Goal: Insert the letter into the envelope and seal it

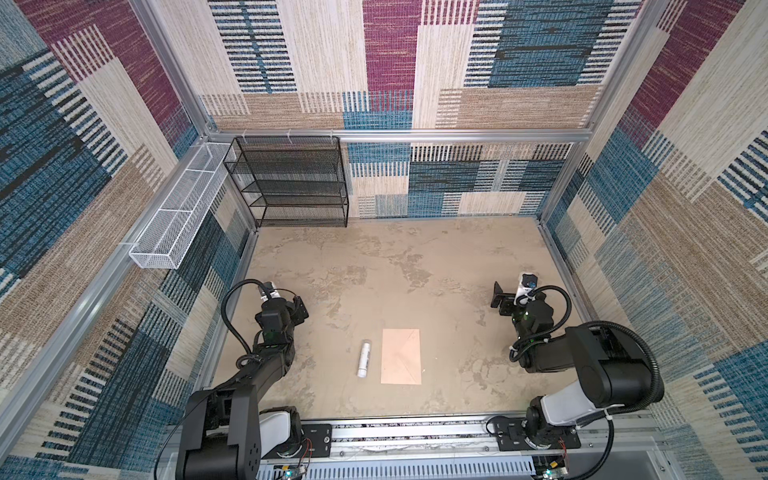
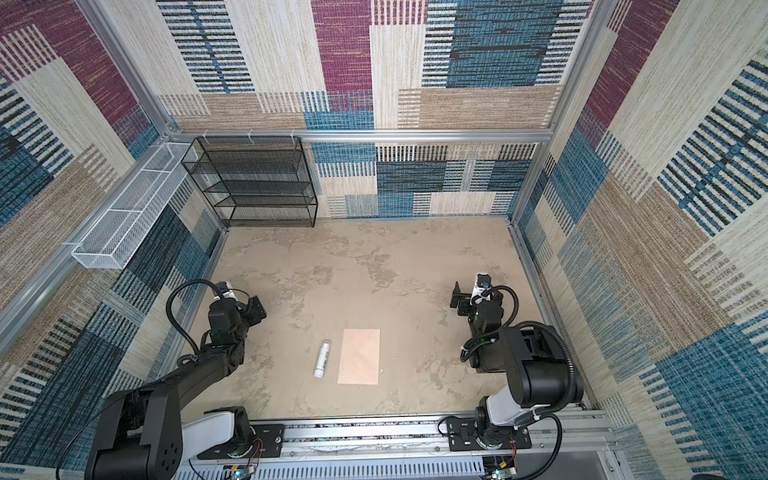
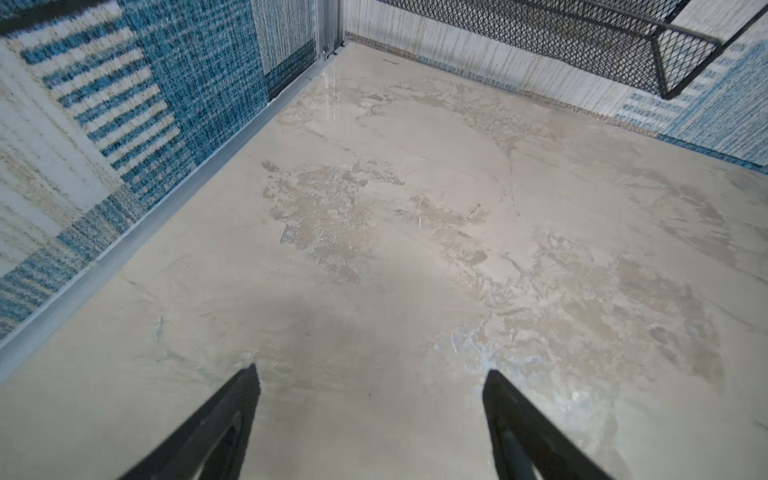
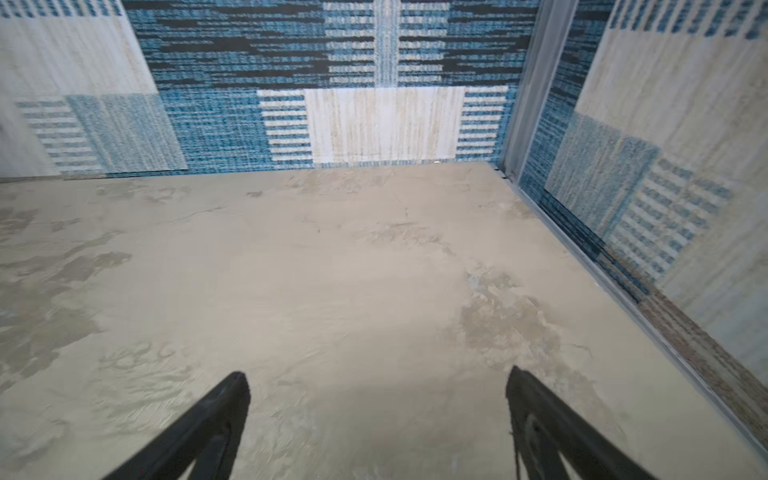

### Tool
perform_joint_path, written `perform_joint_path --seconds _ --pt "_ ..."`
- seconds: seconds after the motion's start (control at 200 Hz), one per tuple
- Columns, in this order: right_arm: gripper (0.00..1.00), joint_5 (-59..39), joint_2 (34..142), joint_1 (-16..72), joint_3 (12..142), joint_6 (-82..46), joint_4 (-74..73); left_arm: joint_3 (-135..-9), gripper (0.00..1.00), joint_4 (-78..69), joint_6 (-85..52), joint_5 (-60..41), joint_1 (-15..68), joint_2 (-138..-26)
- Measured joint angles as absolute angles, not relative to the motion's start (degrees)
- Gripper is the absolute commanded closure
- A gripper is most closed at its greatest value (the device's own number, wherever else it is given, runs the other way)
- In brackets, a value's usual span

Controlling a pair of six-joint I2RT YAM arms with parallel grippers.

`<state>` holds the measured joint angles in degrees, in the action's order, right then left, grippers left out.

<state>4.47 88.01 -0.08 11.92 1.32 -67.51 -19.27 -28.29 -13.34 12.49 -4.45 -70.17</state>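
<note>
In both top views you are getting the envelope [image 1: 401,356] [image 2: 359,356] lying flat on the table [image 1: 374,266], in the middle of its near half. A white tube [image 1: 363,358] [image 2: 322,359] is lying just beside the envelope on its left, not touching it. The envelope's flap appears to be lying folded shut, though the seams are faint at this range.

Neither wrist view is showing you the envelope or the tube. The left wrist view is taking in bare table, a wall corner and the black mesh shelf [image 3: 582,33]. The right wrist view is taking in bare table and the opposite corner.

The left gripper [image 3: 370,374] is standing with its fingers [image 3: 224,424] spread wide, holding nothing. The right gripper [image 4: 376,376] is likewise standing spread wide, its fingers [image 4: 540,415] empty. Both grippers are sitting well apart from the envelope.
</note>
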Motion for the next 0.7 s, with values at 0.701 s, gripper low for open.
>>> perform_joint_path --seconds 0.701 --pt "0.00 2.0 88.1 -0.2 11.7 0.5 -71.3 -24.5 0.00 -42.5 -4.7 4.1 -2.8 -87.2"
